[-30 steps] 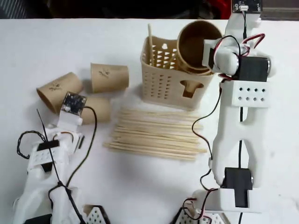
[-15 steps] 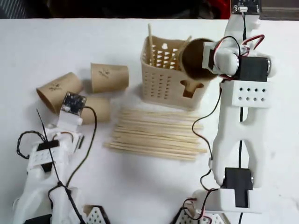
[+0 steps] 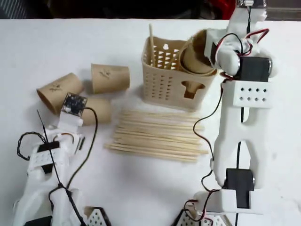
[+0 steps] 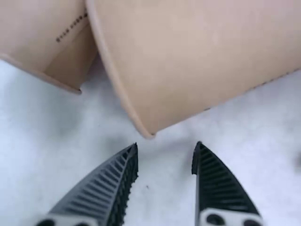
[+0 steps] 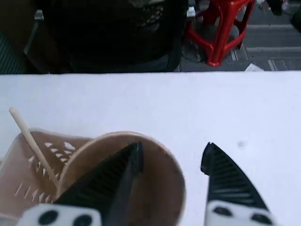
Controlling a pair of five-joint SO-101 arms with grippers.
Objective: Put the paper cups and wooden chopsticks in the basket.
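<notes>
High view, white tabletop [image 3: 47, 42]: the left arm [image 3: 47, 160] sits at the lower left corner, its wrist over three paper cups lying on their sides. These are the leftmost paper cup [image 3: 56, 88], the lower paper cup [image 3: 99, 111], partly under the wrist, and the upper paper cup [image 3: 110, 77], slightly apart from the other two. In the left wrist view, the left gripper [image 4: 165, 160] has its fingers spread, nothing between them. Their tips are just short of the rim of the nearest cup [image 4: 188, 61], with a neighbouring cup [image 4: 37, 33] close beside it.

At centre, a loose pile of wooden chopsticks [image 3: 157, 134] lies flat on the tabletop, just in front of the perforated beige basket [image 3: 167, 82]. A single chopstick [image 3: 151, 37] stands upright in the basket's left corner. A tilted paper cup [image 3: 195, 59] rests inside the basket's right half, mouth upward.

At right, the right arm [image 3: 242, 122] stretches up the tabletop to the basket. In the right wrist view, the right gripper [image 5: 174, 147] is parted, one finger inside the tilted cup and the other outside its wall, not clamped on it.
</notes>
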